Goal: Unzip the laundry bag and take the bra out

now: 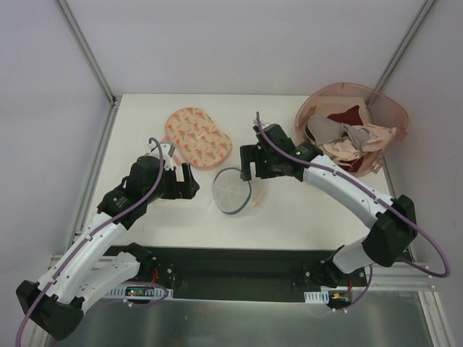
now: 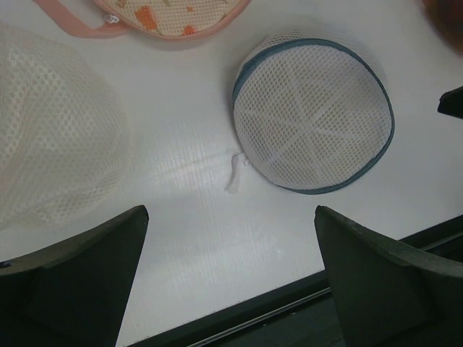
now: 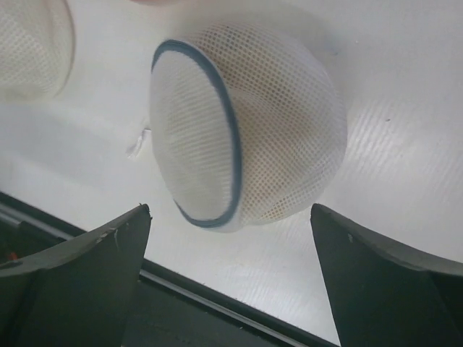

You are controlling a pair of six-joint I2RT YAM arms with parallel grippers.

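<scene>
The laundry bag (image 1: 231,190), a white mesh dome with a dark grey-blue zipper rim, lies zipped on the white table between my grippers. In the left wrist view, the bag (image 2: 315,116) has a small white pull tab (image 2: 235,173) at its left. In the right wrist view, the bag (image 3: 246,123) lies just beyond the fingertips. The yellow bra is hidden; only a faint warm tint shows through the mesh. My left gripper (image 1: 187,184) (image 2: 230,213) is open and empty, left of the bag. My right gripper (image 1: 253,170) (image 3: 230,210) is open and empty, close at the bag's right.
A flat pink oval pouch (image 1: 197,136) with orange prints lies behind the bag. A pink translucent tub (image 1: 376,101) of beige, grey and maroon garments stands at the back right. Another white mesh piece (image 2: 51,137) lies under the left wrist. The table's dark front edge (image 2: 289,303) is near.
</scene>
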